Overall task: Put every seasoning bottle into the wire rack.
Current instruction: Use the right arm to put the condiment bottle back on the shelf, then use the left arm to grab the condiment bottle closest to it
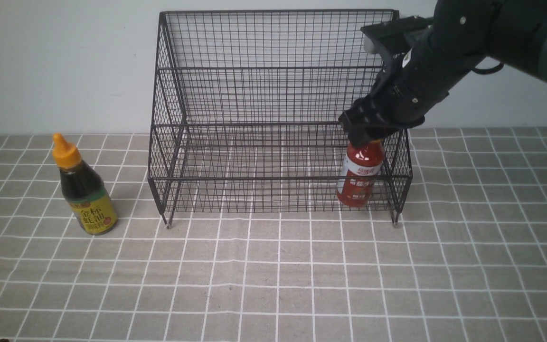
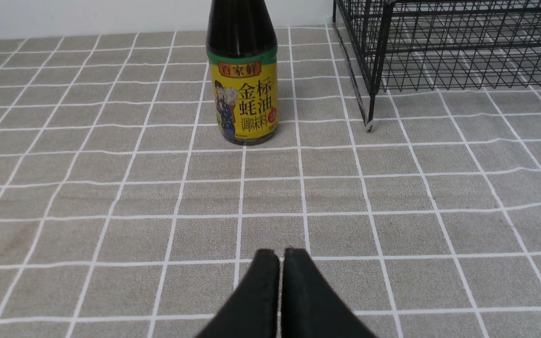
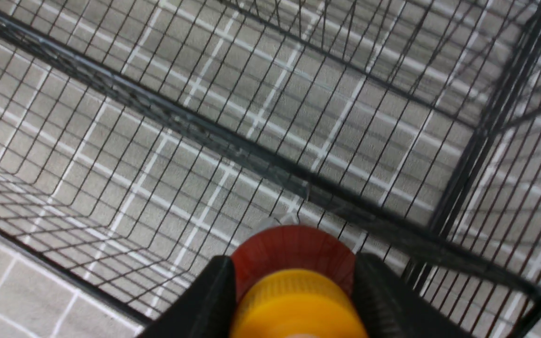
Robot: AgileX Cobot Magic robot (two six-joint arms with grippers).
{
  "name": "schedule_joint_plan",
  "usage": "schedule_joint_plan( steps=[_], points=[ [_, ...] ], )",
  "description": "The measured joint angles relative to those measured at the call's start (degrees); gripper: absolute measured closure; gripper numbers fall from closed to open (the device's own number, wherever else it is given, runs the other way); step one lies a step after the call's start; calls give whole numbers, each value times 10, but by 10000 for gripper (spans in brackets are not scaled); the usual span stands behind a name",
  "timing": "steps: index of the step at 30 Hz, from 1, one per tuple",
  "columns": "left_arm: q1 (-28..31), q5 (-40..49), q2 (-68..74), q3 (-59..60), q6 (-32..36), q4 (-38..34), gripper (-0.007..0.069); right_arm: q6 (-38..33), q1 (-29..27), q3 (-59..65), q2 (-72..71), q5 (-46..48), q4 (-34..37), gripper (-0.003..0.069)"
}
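Our left gripper [image 2: 280,256] is pressed shut on nothing, low over the checked surface [image 2: 111,211]. Straight ahead of it, well apart, the dark brown bottle [image 2: 243,94] stands upright outside the wire rack [image 1: 278,95], near the rack's left front foot. Our right gripper [image 1: 366,135] is half open around the yellow cap [image 3: 294,305] of the red bottle [image 1: 360,178]. That bottle stands directly below it in the rack's front right corner, with the front rail and side mesh close beside it.
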Motion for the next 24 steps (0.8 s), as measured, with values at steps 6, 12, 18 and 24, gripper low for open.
schedule_joint_plan(
  steps=[6,12,18,24],
  points=[
    [0,0,0,0,0,0,631,38,0,-3,-34,28,-7,134],
    [0,0,0,0,0,0,631,49,0,-50,-101,102,-20,116],
    [0,0,0,0,0,0,631,92,0,-69,-267,118,-43,380],
    [0,0,0,0,0,0,631,146,0,25,-475,119,-76,631]
  ],
)
